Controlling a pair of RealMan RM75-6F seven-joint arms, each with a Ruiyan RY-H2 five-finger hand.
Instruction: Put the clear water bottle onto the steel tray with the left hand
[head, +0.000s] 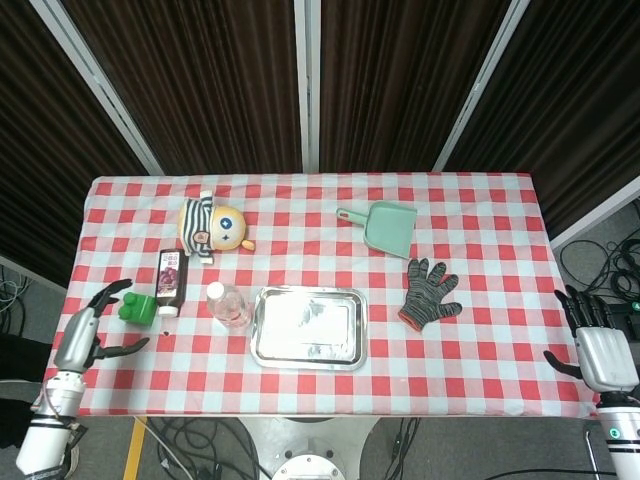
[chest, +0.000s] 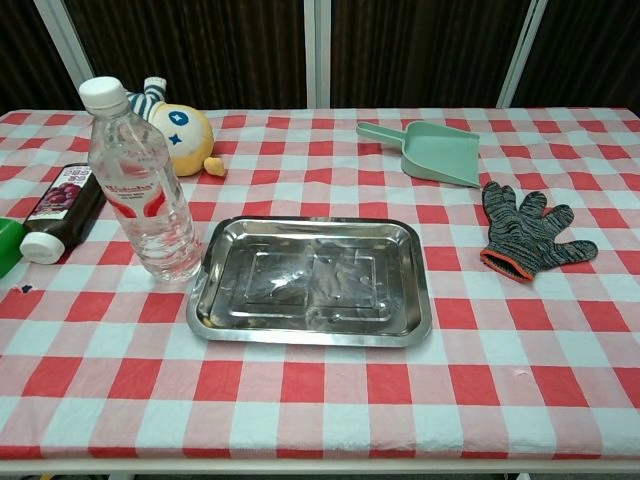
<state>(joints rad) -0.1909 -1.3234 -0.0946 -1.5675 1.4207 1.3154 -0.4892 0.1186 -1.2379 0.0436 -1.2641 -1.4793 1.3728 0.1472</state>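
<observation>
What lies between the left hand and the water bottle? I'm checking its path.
In the head view, a green block and dark juice bottle lie between the left hand and the water bottle.

Dark, perhaps curtained wall panels (head: 200, 80)

Chest view: green block (chest: 6, 246) cut off at left edge. Striped doll (chest: 160, 120) partly hidden behind clear water bottle (chest: 140, 185).

Red-white checked tablecloth (chest: 330, 400), mint-green dustpan (chest: 432, 152), grey glove (chest: 525, 232).
</observation>
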